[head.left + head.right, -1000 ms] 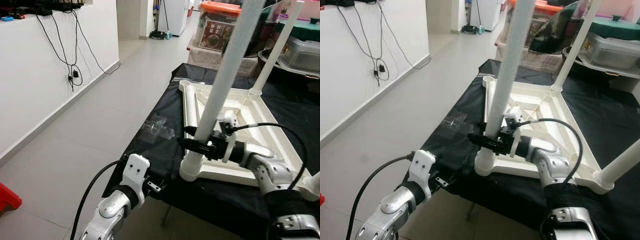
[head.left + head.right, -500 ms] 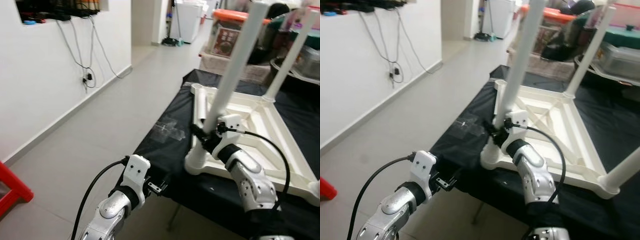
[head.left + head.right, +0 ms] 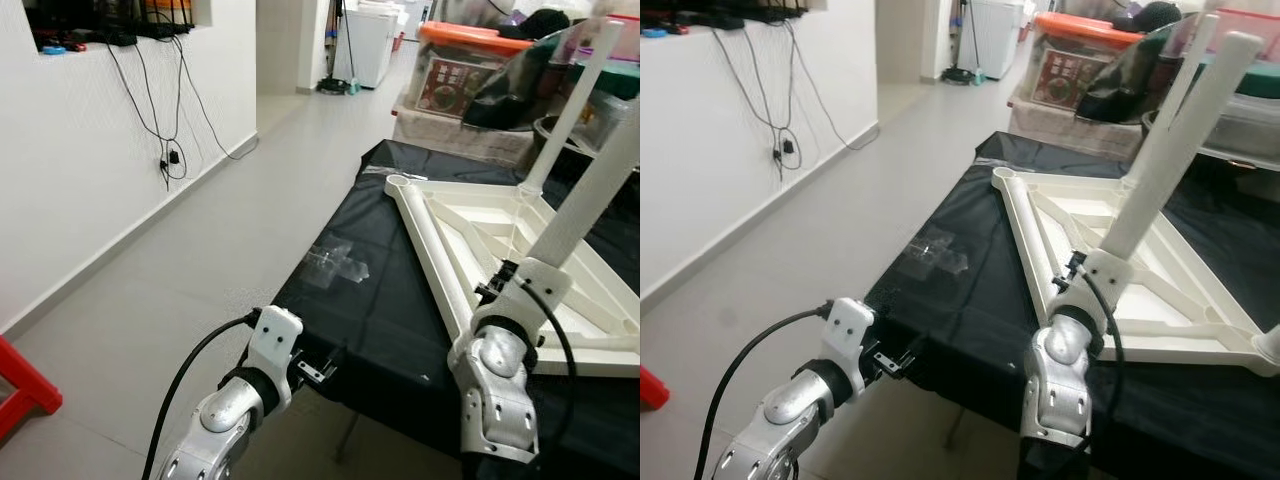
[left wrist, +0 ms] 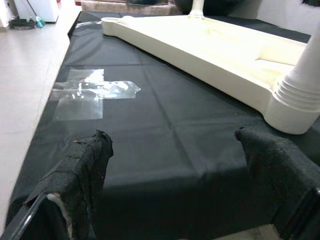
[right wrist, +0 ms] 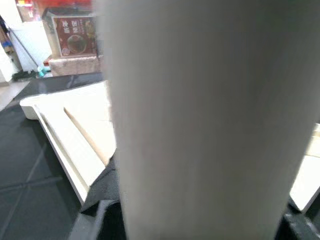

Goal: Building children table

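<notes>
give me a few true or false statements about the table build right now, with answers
1. The white table top lies upside down on a black cloth. True.
2. The right hand is closed around a white table leg. True.
3. The left hand is holding a table leg. False: its fingers are spread apart with nothing between them, at the near edge of the cloth.
4. A clear plastic bag lies on the cloth, beside the table top. True.
5. The plastic bag sits on top of the table top. False: it lies on the cloth, apart from it.
6. The storage box behind the table has a blue lid. False: its lid is orange.
</notes>
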Robot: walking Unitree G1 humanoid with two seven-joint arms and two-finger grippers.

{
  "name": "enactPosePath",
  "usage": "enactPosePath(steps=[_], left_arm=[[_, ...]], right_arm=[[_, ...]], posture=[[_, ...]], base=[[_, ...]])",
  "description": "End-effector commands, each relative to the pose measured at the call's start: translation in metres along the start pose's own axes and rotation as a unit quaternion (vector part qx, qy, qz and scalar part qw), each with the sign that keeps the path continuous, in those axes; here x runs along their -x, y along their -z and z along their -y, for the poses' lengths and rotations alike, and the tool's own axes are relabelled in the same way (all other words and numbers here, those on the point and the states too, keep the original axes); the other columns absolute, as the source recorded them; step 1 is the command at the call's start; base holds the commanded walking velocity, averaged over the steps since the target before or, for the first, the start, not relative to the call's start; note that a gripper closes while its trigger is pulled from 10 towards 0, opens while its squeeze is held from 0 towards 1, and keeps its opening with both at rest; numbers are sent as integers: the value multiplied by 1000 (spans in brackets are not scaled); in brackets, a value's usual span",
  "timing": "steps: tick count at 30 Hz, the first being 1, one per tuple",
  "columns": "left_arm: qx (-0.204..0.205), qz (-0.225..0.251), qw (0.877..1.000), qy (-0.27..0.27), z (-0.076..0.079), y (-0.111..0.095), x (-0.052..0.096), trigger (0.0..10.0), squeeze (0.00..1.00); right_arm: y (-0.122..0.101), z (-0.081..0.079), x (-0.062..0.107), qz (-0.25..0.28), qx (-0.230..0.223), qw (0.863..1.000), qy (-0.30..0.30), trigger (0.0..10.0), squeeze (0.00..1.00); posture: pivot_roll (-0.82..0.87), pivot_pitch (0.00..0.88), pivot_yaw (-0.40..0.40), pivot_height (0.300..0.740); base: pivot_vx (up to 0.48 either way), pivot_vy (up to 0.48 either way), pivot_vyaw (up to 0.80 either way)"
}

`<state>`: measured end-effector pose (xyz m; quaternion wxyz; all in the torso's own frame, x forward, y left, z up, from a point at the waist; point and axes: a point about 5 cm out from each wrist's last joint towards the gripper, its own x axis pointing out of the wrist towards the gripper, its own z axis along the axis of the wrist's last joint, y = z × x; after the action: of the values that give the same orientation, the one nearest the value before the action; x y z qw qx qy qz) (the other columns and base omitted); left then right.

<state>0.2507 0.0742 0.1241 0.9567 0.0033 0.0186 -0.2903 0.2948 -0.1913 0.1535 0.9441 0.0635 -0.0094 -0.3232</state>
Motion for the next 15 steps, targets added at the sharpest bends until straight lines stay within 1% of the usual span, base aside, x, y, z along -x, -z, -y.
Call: enactPosePath(steps=[1,2,4,7,8,9,10,11,12,13,14,15], left_arm=[[2,-7,1000,6,3,4,-2,10000,0],[1,-6,1000,6,3,4,-2,10000,0],[-7,1,1000,14,6,2,-3,10000,0],[-12,2,1000,19,8,2,-4,10000,0],[-11,1,1000,23,9,3,-6,10000,0],[-8,0,1000,22,8,3,-8,10000,0],[-8,0,1000,22,8,3,-8,10000,0],[-6,-1,1000,21,8,4,-8,10000,0],[-6,-1,1000,21,7,4,-10,10000,0],[-6,-1,1000,21,7,4,-10,10000,0],[-6,-2,1000,21,7,4,-11,10000,0],[-7,-1,1000,21,7,4,-13,10000,0]], right_arm=[[11,-14,6,-30,-27,999,-27,10000,851],[9,-18,8,-20,-30,998,-46,10000,1000],[6,-22,9,-7,-38,996,-83,10000,1000],[4,-21,9,2,-38,995,-95,10000,1000],[2,-18,8,12,-43,990,-135,10000,0],[1,-18,6,10,-43,980,-192,10000,0],[1,-18,6,10,-43,980,-192,10000,0],[2,-19,5,6,-43,972,-232,10000,0],[3,-18,3,-5,-44,958,-284,10000,0],[3,-18,3,-5,-44,958,-284,10000,0],[3,-16,2,-13,-46,947,-318,10000,0],[3,-14,-2,-27,-42,928,-370,10000,0]], posture=[[164,0,-104,740],[164,0,-104,740],[156,0,-100,740],[154,0,-99,740],[149,0,-96,740],[143,0,-92,740],[143,0,-92,740],[143,0,-92,740],[140,0,-91,740],[140,0,-91,740],[140,0,-91,740],[135,0,-83,740]], base=[[0,0,0],[0,0,0],[0,0,0],[0,0,0],[0,0,0],[0,0,0],[0,0,0],[0,0,0],[0,0,0],[0,0,0],[0,0,0],[0,0,0]])
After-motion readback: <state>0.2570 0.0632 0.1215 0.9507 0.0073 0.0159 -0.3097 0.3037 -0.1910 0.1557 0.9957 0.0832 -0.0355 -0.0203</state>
